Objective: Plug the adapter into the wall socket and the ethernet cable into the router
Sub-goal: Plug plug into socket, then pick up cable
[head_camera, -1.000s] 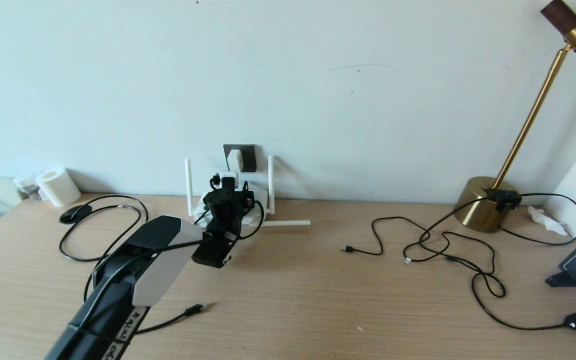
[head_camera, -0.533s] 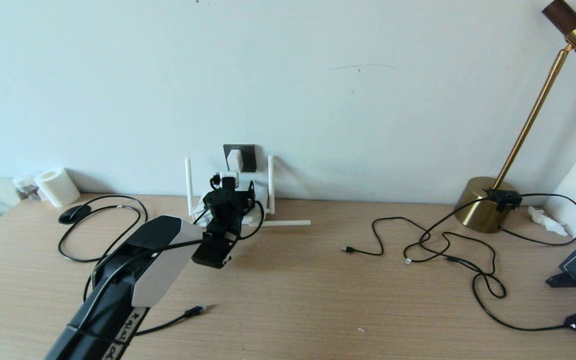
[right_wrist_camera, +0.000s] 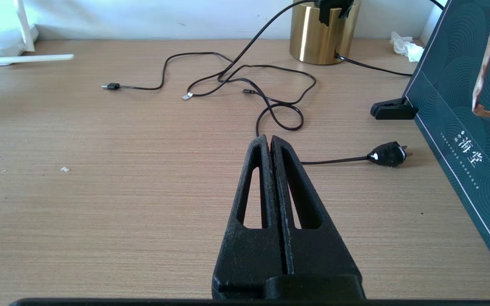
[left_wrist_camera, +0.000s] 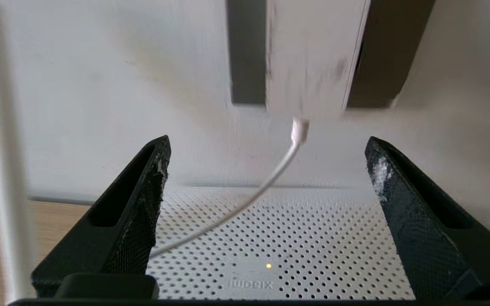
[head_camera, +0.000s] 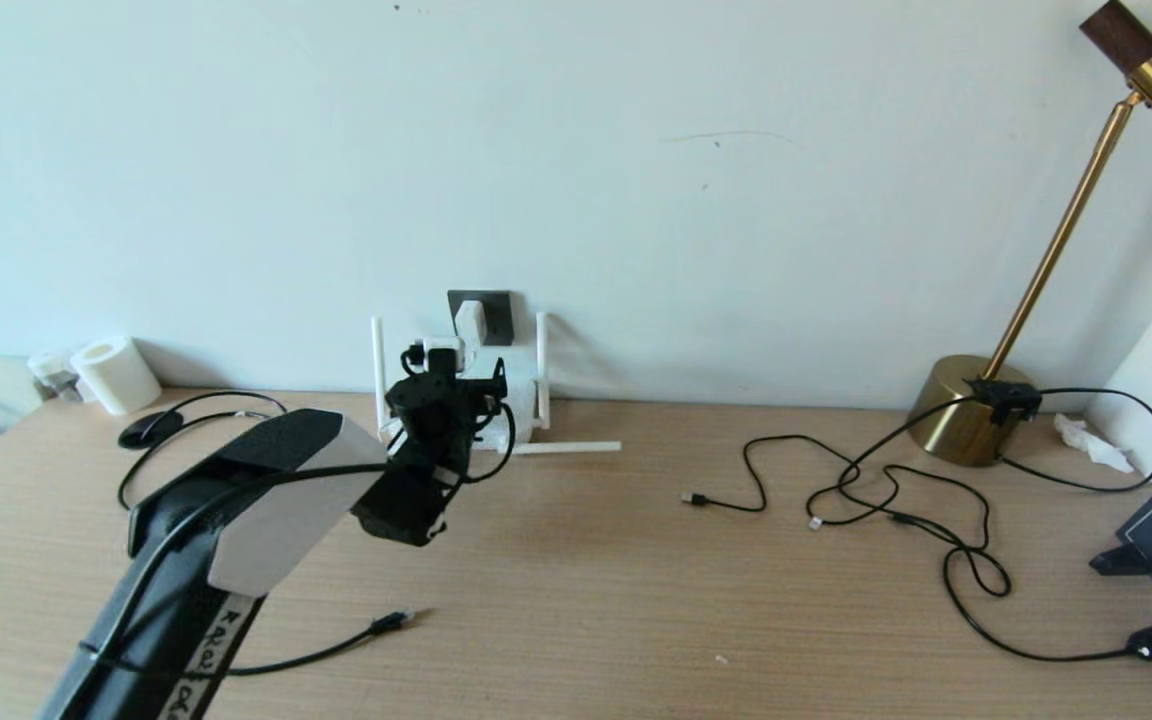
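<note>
The left tool (left_wrist_camera: 266,178) hangs over the router (left_wrist_camera: 279,238), fingers spread wide and gripping nothing. At its twelve o'clock the adapter (left_wrist_camera: 313,59) sits in the wall socket (left_wrist_camera: 247,51). The ethernet cable (head_camera: 391,622) lies loose on the worktop (head_camera: 636,600) behind, at six o'clock. The right tool (right_wrist_camera: 269,142) is closed and empty above bare worktop.
</note>
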